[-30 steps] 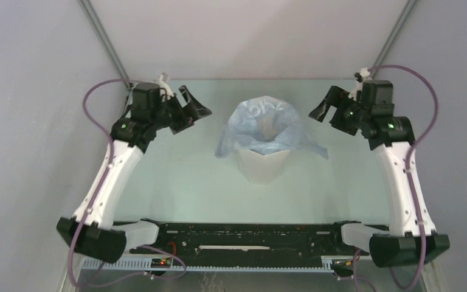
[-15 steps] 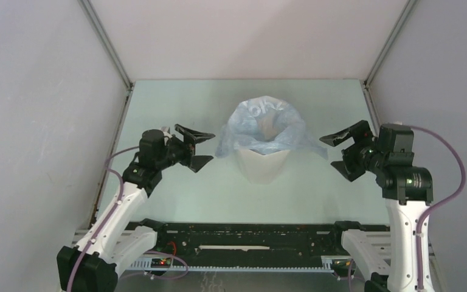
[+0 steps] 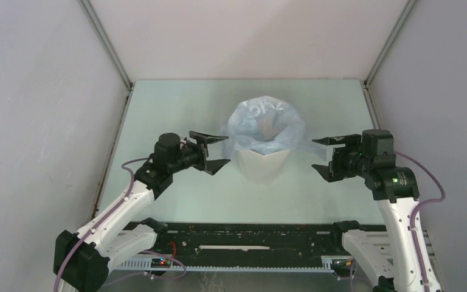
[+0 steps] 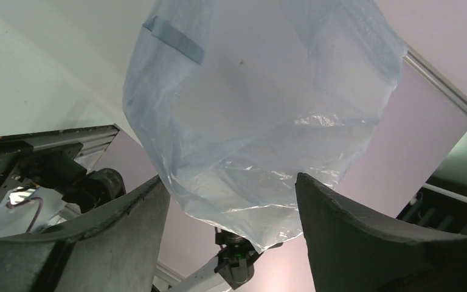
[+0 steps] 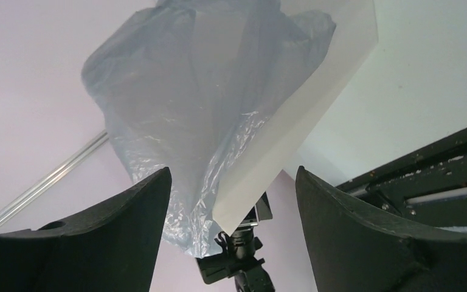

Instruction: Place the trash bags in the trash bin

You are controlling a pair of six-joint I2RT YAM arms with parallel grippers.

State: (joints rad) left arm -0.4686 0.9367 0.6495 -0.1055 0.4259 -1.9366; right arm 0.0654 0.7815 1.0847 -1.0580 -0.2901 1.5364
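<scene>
Pale-blue film, thin and crinkled, is what catches the eye: the trash bag [image 3: 267, 118] sits in the mouth of the white trash bin [image 3: 262, 165], its top billowing up above the rim and its loose edges spilling down over the outside on both sides. The bin stands upright near the middle of the pale-green table [image 3: 170, 109], between the 2 arms.

The left gripper [image 3: 225, 150] hangs level just beside the bin's left side, pointing in at it, jaws spread wide with nothing clamped between them. Its upper fingertip is right at the bag's hanging left flap; I cannot tell whether it touches. The right gripper [image 3: 316, 154] mirrors it on the other side, jaws likewise parted and holding nothing, close to the flap that drapes down on the right.

From the left wrist, the 2 dark fingers [image 4: 97, 243] frame the puffed bag [image 4: 255, 121], which fills the gap ahead of them. From the right wrist, the fingers [image 5: 371, 243] frame the bag [image 5: 176, 109] and a slanting white wall of the bin [image 5: 292, 140].
</scene>
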